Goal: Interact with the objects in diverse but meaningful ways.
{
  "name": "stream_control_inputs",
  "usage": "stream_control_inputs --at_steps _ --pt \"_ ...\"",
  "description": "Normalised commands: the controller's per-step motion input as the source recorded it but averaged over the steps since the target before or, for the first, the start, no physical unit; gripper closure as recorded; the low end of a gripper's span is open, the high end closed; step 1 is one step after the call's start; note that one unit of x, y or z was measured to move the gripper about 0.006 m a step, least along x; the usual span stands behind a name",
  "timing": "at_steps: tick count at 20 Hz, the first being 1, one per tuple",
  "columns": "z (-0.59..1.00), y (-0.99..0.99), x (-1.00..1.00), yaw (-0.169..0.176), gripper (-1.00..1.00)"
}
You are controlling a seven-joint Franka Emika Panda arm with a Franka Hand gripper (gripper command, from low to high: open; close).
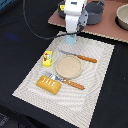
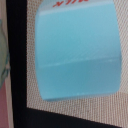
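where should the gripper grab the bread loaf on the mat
Grip the golden-brown bread loaf across its short width near the middle, coming straight down from above. It lies flat and elongated on the placemat; the fork lies close along one side, so that finger needs care.

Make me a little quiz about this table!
1. True or false: the bread loaf lies on the striped placemat.
2. What colour is the handle of the knife? A orange, B green, C purple.
3. Fill in: the wrist view is almost filled by a pale ___ carton with red letters.

Key: 1 true; 2 A; 3 blue.
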Motion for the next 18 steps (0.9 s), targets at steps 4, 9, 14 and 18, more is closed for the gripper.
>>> stream_control_inputs --at_steps 4,9,14,18 --pt "-0.10 -0.01 0.00 0.033 -1.00" --pt "0.00 -0.03 0.06 0.014 1.00" --pt "0.16 0.00 0.24 0.000 1.00" --pt "0.17 -0.02 0.27 0.000 1.00"
